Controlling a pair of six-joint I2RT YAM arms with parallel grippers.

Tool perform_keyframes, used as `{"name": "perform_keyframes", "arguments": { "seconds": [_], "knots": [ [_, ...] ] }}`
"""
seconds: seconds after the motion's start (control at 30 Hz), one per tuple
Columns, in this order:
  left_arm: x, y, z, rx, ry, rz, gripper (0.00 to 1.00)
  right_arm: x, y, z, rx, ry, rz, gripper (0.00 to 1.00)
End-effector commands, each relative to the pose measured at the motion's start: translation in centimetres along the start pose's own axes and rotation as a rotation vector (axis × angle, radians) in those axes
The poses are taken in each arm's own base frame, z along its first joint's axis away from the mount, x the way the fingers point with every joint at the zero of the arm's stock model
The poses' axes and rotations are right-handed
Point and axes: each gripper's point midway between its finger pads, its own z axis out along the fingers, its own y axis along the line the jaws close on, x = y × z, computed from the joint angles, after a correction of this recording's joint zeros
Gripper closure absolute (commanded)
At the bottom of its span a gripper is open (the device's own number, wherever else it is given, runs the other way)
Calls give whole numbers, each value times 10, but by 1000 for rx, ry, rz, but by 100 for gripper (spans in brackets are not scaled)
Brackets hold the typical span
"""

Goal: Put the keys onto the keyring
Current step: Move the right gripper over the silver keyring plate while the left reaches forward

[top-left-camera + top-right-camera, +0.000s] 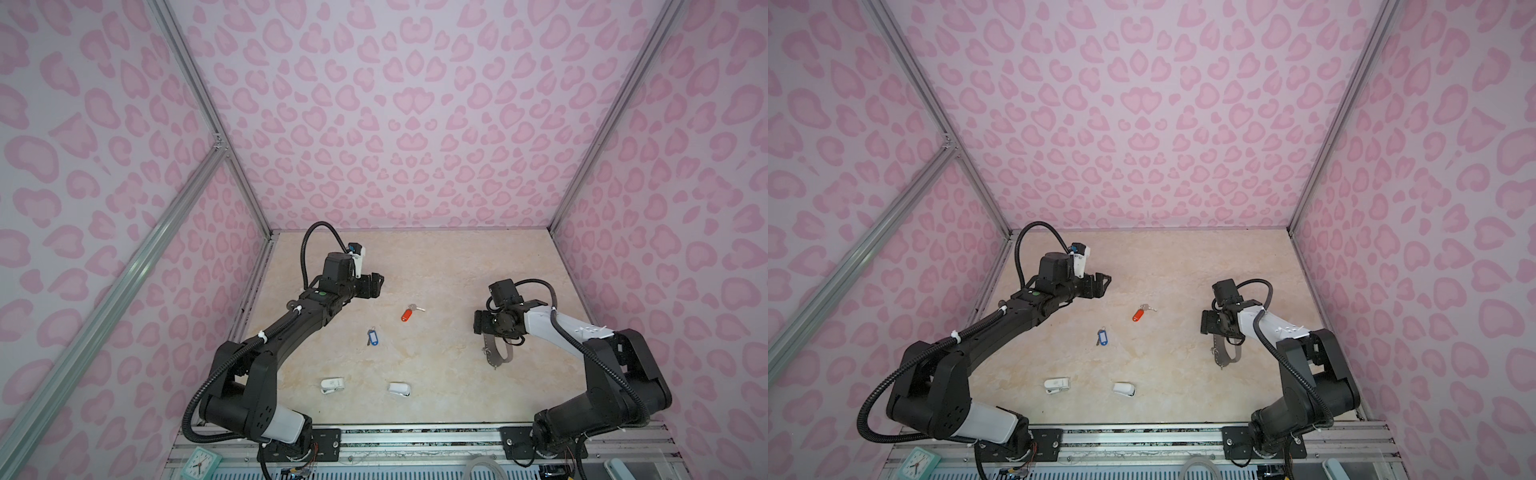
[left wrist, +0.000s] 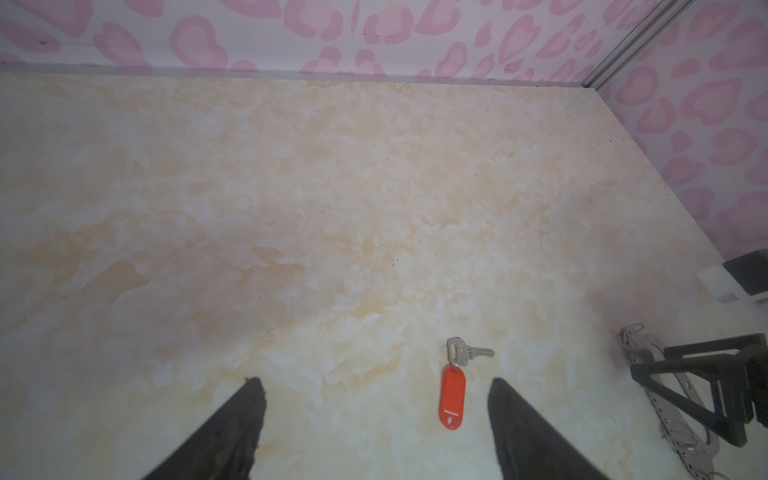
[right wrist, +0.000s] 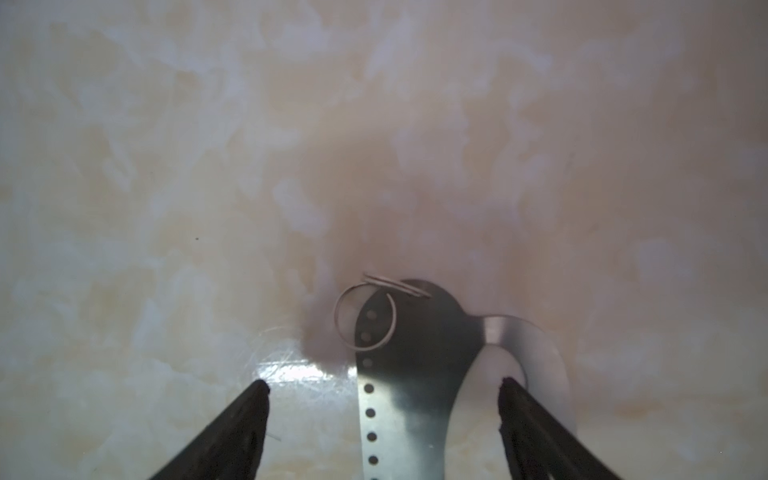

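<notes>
My left arm (image 1: 286, 328) and right arm (image 1: 623, 365) are black with white shell sections (image 1: 544, 322), ribbed zip-tied cables (image 1: 582, 353), black left claw (image 2: 376, 386), right claw (image 3: 382, 384).

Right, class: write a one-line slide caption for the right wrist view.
Open right gripper frames the grey keyring lying flat on the marbled table.

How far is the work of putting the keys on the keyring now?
Done: nothing; the red-tagged key and the blue-tagged key lie loose on the table, apart from the keyring. In hand: nothing; the left end effector and the right end effector, over the keyring, are open. Remaining: both keys to attach.
</notes>
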Motion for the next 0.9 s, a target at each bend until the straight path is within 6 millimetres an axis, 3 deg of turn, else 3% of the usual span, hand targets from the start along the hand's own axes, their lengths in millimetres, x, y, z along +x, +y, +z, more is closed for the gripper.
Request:
{"name": "perform_keyframes", "arguments": {
  "seconds": [0.0,0.27,0.67,0.87],
  "knots": [
    [-6,-5,4,27,-6,-8,15,12,1,4,4,47,0,14],
    [-6,-5,0,13,-6,-6,15,17,17,15,-36,102,-45,14],
    [-5,-3,-3,-5,-4,-12,15,13,102,11,-215,119,-326,19],
    [0,-8,0,-32,15,31,18,-14,112,-20,-225,10,-451,19]
  ]
}}
